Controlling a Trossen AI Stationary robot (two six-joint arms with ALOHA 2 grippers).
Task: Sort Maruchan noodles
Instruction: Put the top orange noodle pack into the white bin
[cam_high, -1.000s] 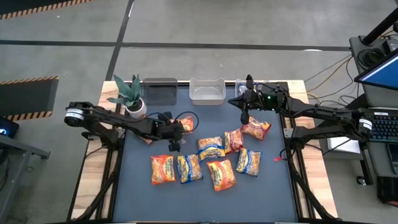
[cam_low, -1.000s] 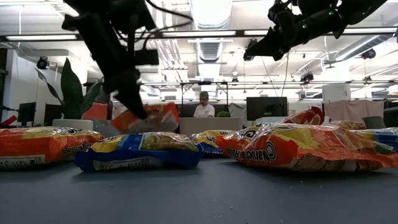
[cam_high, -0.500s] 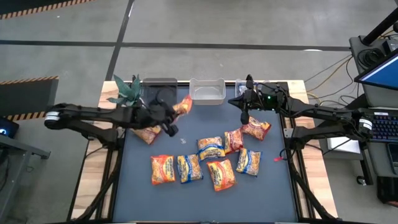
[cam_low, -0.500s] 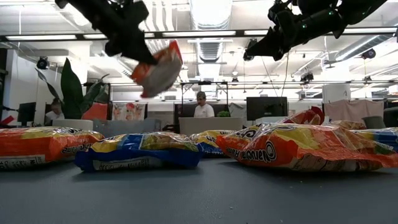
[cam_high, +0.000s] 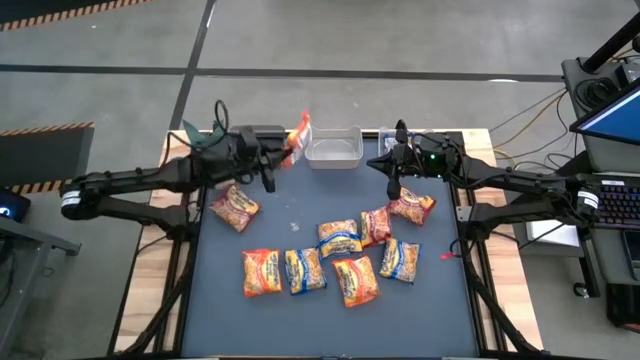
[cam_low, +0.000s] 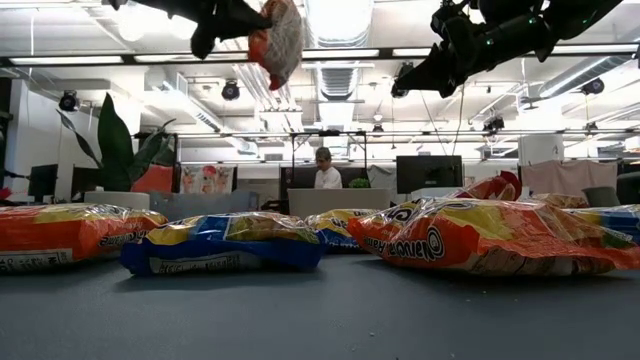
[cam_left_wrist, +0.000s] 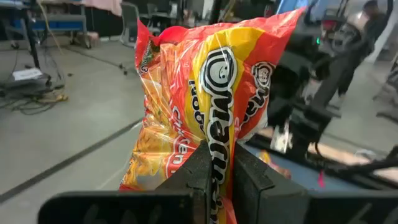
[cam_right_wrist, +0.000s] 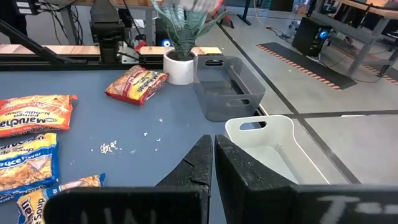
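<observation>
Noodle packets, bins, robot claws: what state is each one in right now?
Left gripper: shut on an orange packet, held up in the air near the bins.
Right gripper: shut, empty, above the table's far right.
Dark bin: looks empty.
White bin: looks empty.
Dark red packet: lying alone on the mat.
Other packets: lying flat, clustered mid-table.

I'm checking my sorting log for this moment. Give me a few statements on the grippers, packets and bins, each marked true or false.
1. The left gripper holds an orange packet in the air. True.
2. The right gripper holds a packet. False: it is shut on nothing.
3. The white bin holds packets. False: it looks empty.
4. A dark red packet lies apart from the others, near the plant. True.
</observation>
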